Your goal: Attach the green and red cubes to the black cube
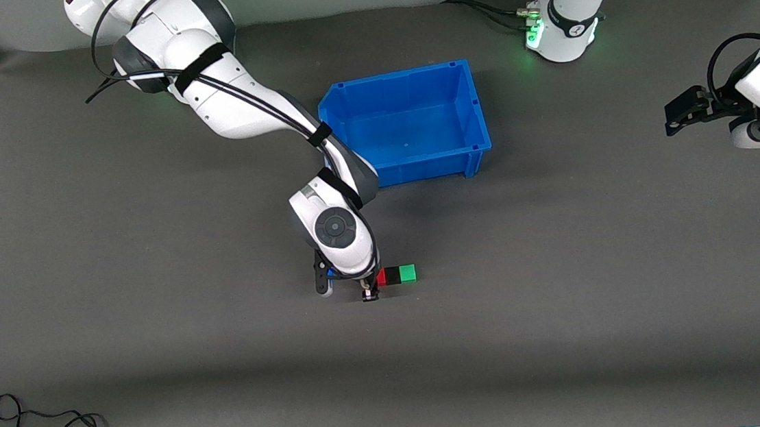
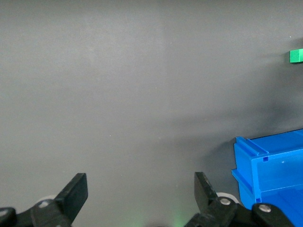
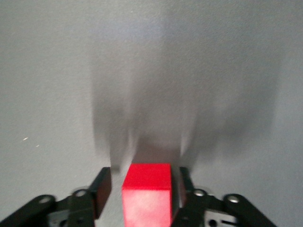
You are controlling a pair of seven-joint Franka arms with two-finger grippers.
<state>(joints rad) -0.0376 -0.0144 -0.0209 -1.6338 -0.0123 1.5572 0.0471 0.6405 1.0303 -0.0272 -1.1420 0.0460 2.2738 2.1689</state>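
Red cube point(image 1: 381, 277), black cube point(image 1: 393, 275), green cube point(image 1: 407, 273) touching in a row on desk point(image 1: 566, 293), 6 o'clock of blue bin point(image 1: 407, 125). Right claw point(image 3: 142, 189) straddling red cube, fingers parted, one side gapped. Left claw point(image 2: 140, 194) released, waiting at left-arm end.

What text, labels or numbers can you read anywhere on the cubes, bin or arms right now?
None can be read in any view.
Red cube, black cube, green cube: plain faces, no marks.
Blue bin: no label visible.
Right gripper and left gripper: no readable print; the round emblem on the right arm's wrist is too small to read.
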